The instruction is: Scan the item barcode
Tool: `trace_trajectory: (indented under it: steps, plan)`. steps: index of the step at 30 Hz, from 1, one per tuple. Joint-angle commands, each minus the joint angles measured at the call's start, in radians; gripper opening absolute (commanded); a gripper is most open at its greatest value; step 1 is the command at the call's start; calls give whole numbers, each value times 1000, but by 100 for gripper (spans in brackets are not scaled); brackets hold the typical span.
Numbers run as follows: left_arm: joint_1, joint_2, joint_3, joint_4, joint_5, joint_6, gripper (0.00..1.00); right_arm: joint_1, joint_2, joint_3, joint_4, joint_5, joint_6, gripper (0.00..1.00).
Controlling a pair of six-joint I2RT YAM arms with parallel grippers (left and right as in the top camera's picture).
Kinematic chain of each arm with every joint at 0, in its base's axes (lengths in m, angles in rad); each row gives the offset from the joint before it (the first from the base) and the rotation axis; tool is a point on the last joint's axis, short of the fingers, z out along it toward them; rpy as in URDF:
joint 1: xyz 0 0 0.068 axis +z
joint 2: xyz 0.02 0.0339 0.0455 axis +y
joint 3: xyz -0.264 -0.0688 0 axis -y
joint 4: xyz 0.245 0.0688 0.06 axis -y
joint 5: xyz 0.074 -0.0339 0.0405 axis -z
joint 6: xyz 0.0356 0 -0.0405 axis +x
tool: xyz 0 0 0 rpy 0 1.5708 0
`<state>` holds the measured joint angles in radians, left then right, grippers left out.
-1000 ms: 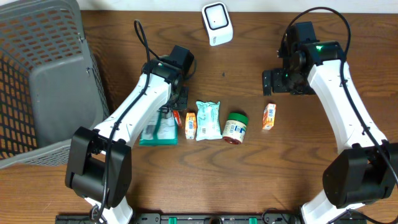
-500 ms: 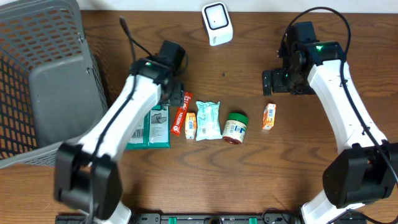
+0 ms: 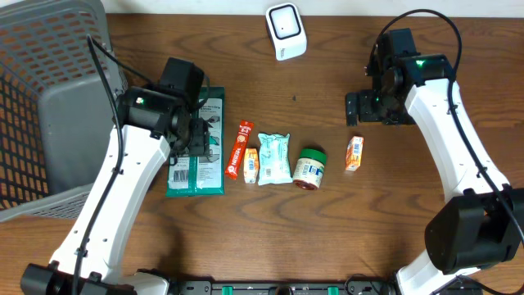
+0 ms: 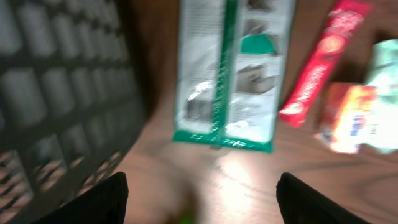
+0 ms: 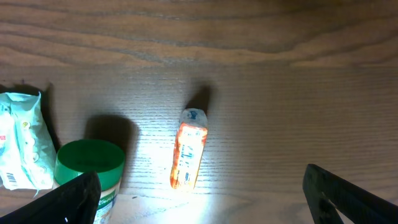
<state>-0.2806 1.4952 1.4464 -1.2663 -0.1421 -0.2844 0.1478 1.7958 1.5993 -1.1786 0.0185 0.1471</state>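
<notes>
Above a wooden table (image 3: 327, 246), beside one grey basket (image 3: 49, 49), the left hand (image 4: 202, 182) hangs spread and empty over the green-and-white packet (image 4: 233, 74), which lies flat and unheld. A clean pickup would likely pinch one long edge, then turn the barcode toward the one white scanner (image 3: 286, 31). The right hand (image 3: 358, 107), likewise spread, holds nothing. Six items in all: that packet, one wipes packet (image 3: 275, 157), one jar (image 3: 310, 168), one red sachet (image 3: 240, 149), one orange box (image 3: 251, 164), one orange pouch (image 3: 354, 153).
</notes>
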Motion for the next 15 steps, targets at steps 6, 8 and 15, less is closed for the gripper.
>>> trace_trajectory:
  steps: [6,8,15]
  plan:
    - [5,-65,9,-184,-446,-260,77,-3,-10,-1,0,3,-6,99]
    - [10,-66,7,-188,-446,-268,77,-3,-10,-1,0,3,-6,99]
    - [65,-66,-40,-186,-496,-335,77,-3,-10,-1,0,3,-6,99]
